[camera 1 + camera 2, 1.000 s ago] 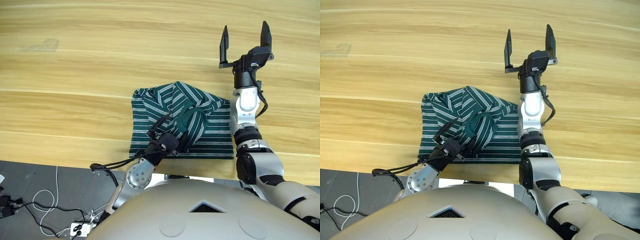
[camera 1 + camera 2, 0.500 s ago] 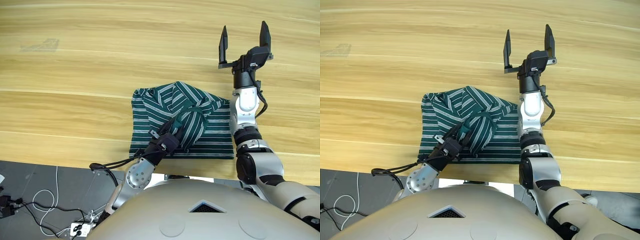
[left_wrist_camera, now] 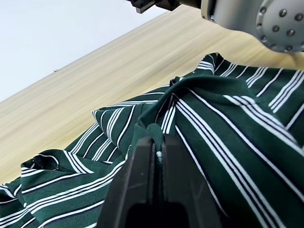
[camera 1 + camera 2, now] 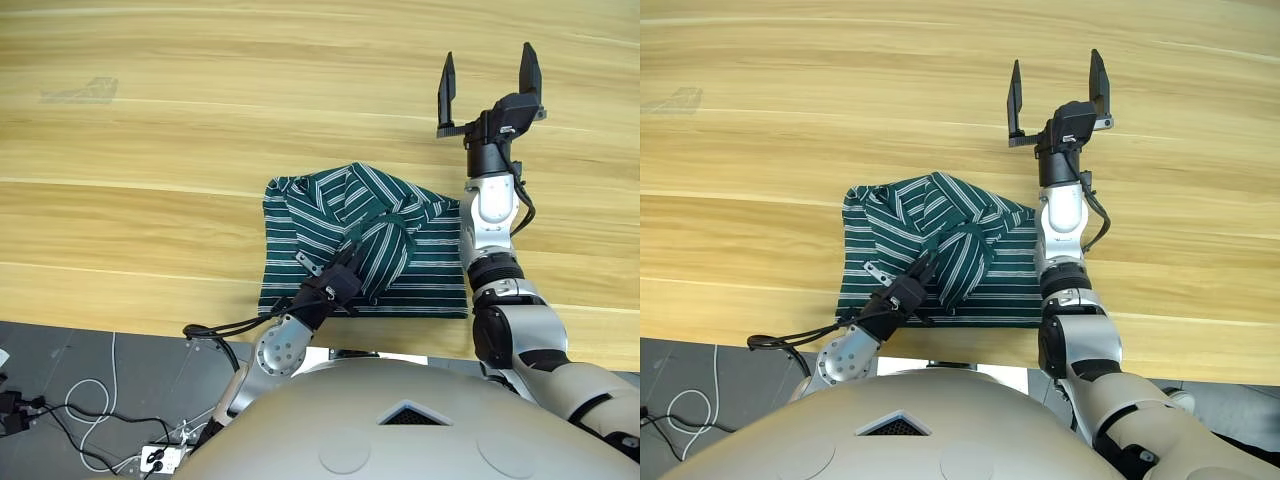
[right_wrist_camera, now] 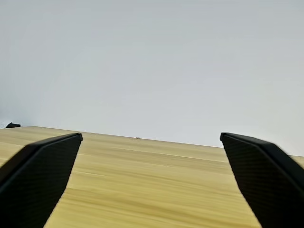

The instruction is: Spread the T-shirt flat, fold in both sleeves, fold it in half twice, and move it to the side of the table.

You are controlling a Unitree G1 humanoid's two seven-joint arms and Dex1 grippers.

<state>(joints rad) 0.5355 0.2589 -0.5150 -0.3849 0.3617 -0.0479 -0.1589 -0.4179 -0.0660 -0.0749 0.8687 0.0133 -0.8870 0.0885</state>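
Note:
A dark green T-shirt (image 4: pixel 320 210) with white stripes lies folded into a rough square at the near edge of the wooden table (image 4: pixel 200 120). A raised fold bunches up on its middle. My left gripper (image 4: pixel 350 260) comes in over the near edge and is shut on that fold. The left wrist view shows its fingers (image 3: pixel 142 156) pressed together with a pinch of striped cloth (image 3: pixel 213 123) between them. My right gripper (image 4: pixel 488 58) is open and holds nothing, beyond the shirt's far right corner. Its two black fingers (image 5: pixel 38 166) stand wide apart.
The table stretches wide and bare to the left, far side and right of the shirt. Below the near edge lies grey floor with cables and a power strip (image 4: pixel 160 457) at the lower left.
My left gripper has closed on the raised fold. The right arm has stayed still.

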